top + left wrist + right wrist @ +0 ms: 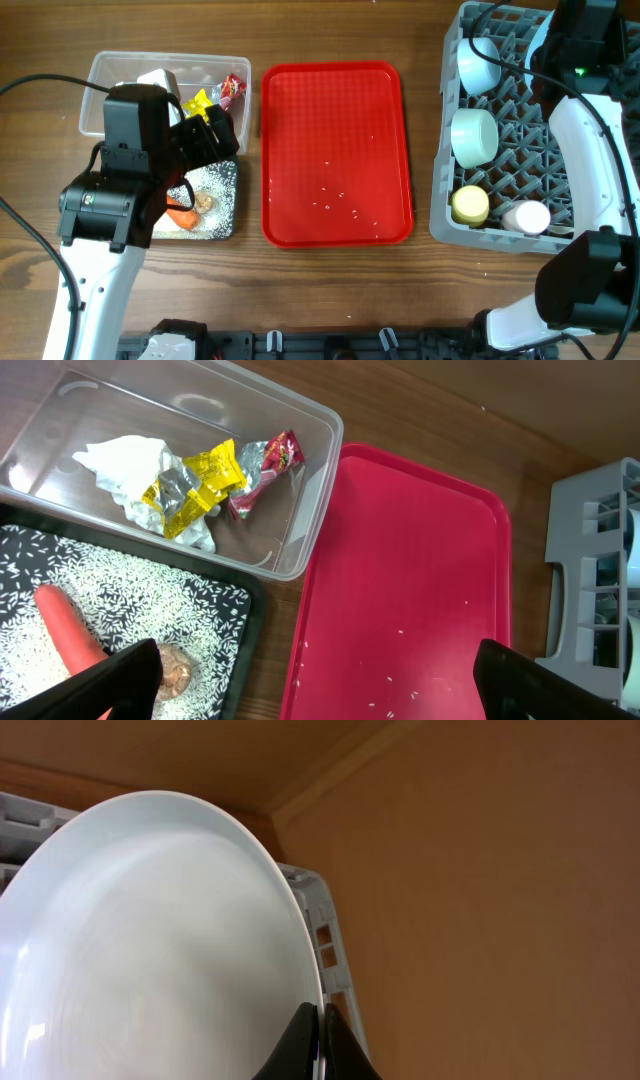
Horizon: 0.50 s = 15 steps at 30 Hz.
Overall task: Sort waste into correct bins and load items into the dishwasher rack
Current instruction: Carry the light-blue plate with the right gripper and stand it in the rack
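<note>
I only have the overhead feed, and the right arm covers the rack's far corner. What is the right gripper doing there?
Observer: The right gripper is shut on the rim of the pale blue plate, with the dishwasher rack just behind it.
Operator: And the left gripper, under its own arm?
Observer: The left gripper is open with nothing between its fingers, hovering to the left of the red tray.
</note>
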### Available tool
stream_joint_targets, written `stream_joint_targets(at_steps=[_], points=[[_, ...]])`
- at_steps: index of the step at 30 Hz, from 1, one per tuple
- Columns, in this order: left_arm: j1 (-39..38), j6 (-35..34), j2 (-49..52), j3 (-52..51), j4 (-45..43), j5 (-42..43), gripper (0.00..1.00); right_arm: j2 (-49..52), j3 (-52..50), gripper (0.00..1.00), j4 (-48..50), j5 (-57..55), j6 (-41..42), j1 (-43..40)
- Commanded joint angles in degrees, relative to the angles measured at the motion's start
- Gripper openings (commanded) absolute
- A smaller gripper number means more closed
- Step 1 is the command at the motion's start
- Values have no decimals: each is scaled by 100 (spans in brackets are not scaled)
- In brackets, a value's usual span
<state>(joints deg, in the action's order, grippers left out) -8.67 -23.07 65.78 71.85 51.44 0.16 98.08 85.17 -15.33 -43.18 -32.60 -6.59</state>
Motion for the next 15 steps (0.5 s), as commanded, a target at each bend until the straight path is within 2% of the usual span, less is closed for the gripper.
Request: stream_joint_targets(at_steps=[1, 6, 10, 11, 12, 15], points=[[4, -33, -4, 15, -9, 44, 100, 164, 59, 4, 35, 125, -365, -42], [4, -33, -4, 15, -9, 44, 100, 424, 52, 4, 26, 120, -793, -39], [4, -33, -4, 15, -9, 46, 100, 459, 44, 5, 37, 127, -793, -39], [4, -33, -4, 15, -7, 44, 100, 459, 44, 8, 37, 125, -793, -39], [4, -33, -4, 15, -9, 46, 100, 459, 44, 13, 39, 125, -793, -39], [4, -33, -4, 15, -9, 46, 100, 459, 44, 59, 31, 223, -787, -39]])
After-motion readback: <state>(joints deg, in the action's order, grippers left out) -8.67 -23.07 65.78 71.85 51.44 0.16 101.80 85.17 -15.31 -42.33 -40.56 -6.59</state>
